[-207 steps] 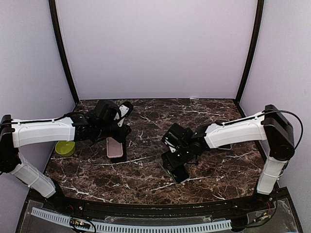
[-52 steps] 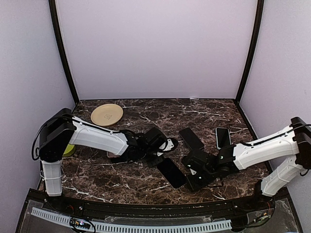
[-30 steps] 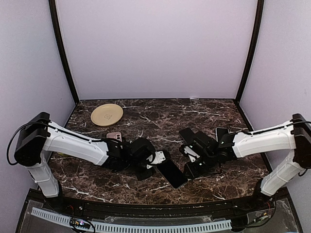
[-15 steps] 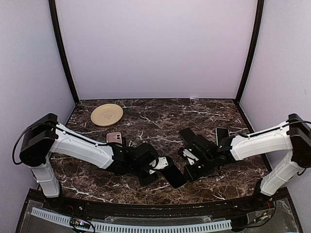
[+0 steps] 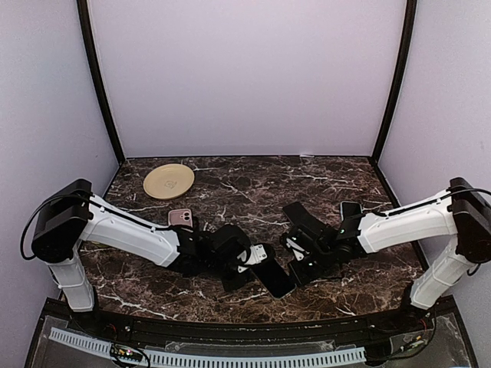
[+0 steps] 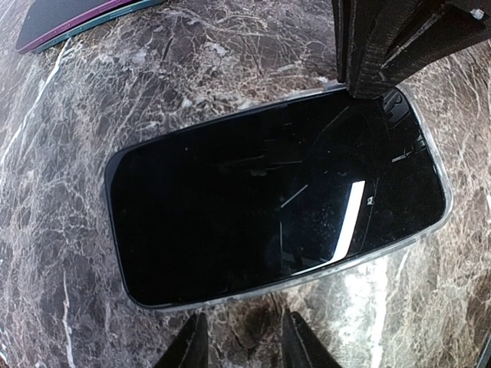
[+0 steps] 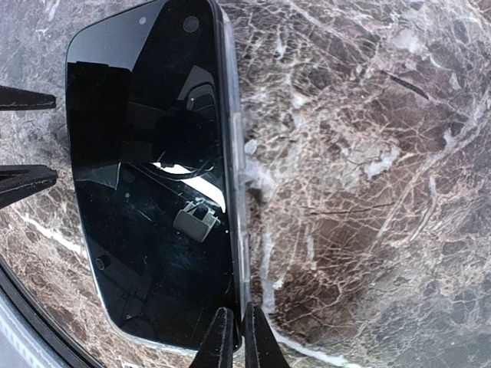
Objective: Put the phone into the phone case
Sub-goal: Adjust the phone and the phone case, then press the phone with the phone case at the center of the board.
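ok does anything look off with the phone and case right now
The phone lies in the clear case, but the case's rim shows plainly around one end and not at the other, so that end may not be fully seated.

Right jaws narrowed at edge of phone (image 7: 153,192).

Bright even light, sharp focus

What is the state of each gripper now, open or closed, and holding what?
Left gripper: open, holding nothing.
Right gripper: closed on the rim of the clear phone case.
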